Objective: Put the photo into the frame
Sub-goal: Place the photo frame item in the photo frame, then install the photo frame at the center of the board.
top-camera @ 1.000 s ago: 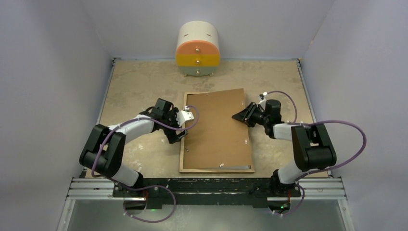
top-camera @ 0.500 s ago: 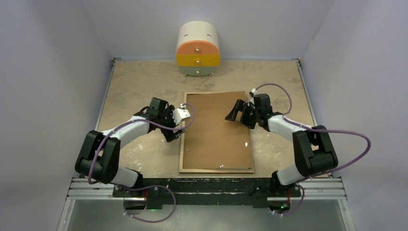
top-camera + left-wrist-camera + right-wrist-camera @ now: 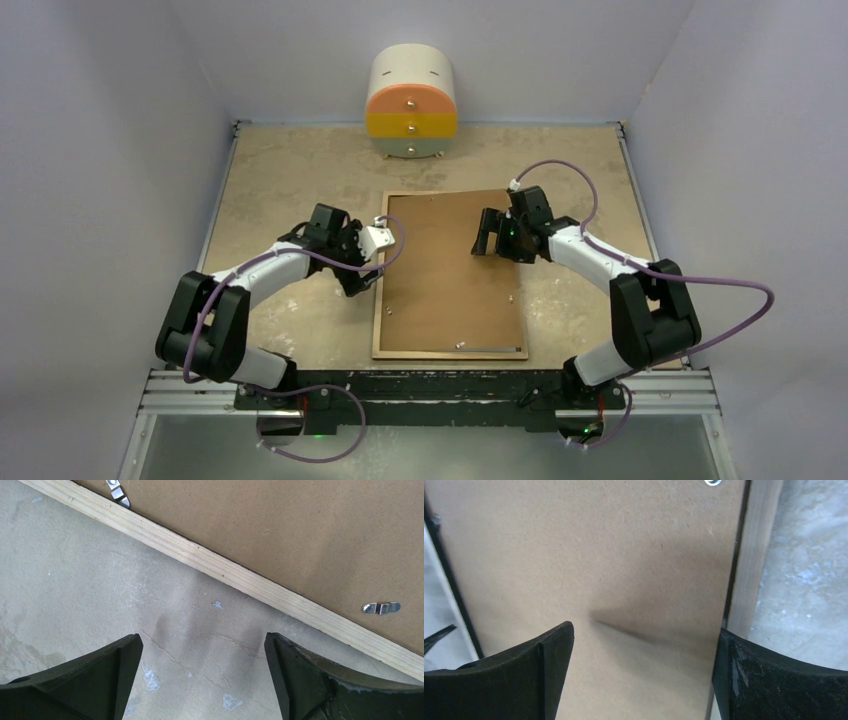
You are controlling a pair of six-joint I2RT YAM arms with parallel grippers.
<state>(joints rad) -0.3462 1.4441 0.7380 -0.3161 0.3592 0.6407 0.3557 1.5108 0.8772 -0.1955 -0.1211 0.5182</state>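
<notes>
Frame (image 3: 250, 582): back up, long axis running away from us, backing board (image 3: 450, 280) not fully in.
Right gripper (image 3: 644, 635): gaping, empty, over the board.
Left gripper (image 3: 202, 637): gaping, empty, beside the frame's left edge.

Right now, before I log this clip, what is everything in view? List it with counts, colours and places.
frame: one, light wood back showing, lying flat at mid-table
backing board: one, plain brown, lying askew on the frame's back
clips: several, small, silver, along the frame's rails
photo: none in sight in any view
drawer cabinet: one, cream with an orange and a yellow drawer, at the table's far edge
table: one, mottled beige, under everything
left arm, right arm: two, black and white, bases at the near edge
left pincer: open, over bare table beside the frame's left rail
right pincer: open, over the board near the right rail
</notes>
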